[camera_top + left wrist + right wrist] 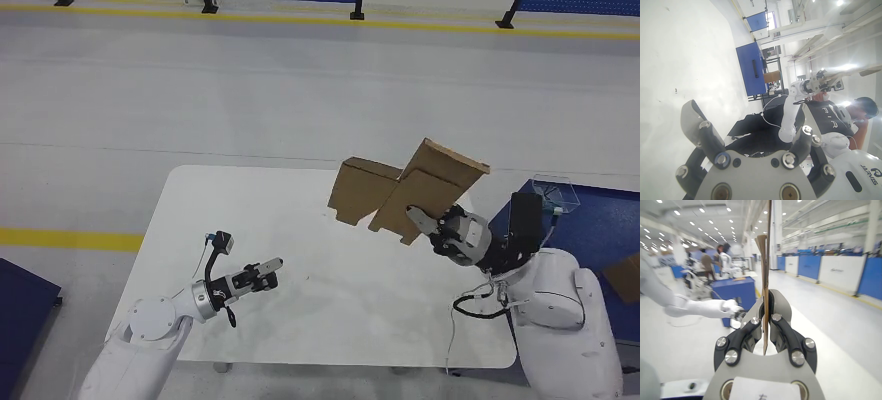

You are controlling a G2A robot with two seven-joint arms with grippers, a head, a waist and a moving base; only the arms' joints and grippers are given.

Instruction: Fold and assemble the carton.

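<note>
A flat brown carton (pixel 405 190) hangs in the air above the table's far right part, with my right gripper (pixel 418 219) shut on its lower edge. In the right wrist view the carton (pixel 765 279) stands edge-on, pinched between the two fingers of the right gripper (pixel 766 306). My left gripper (pixel 268 270) is held well up over the table's front left, open and holding nothing. The left wrist view shows its two fingers (pixel 694 115) spread wide over the white tabletop, with the right gripper (pixel 824 79) and carton far off.
The white table (pixel 300 310) has bare room in its middle and left. A blue cart (pixel 600 225) with a clear bin (pixel 555 192) stands at the right. A blue cabinet (pixel 751 70) stands beyond the table edge.
</note>
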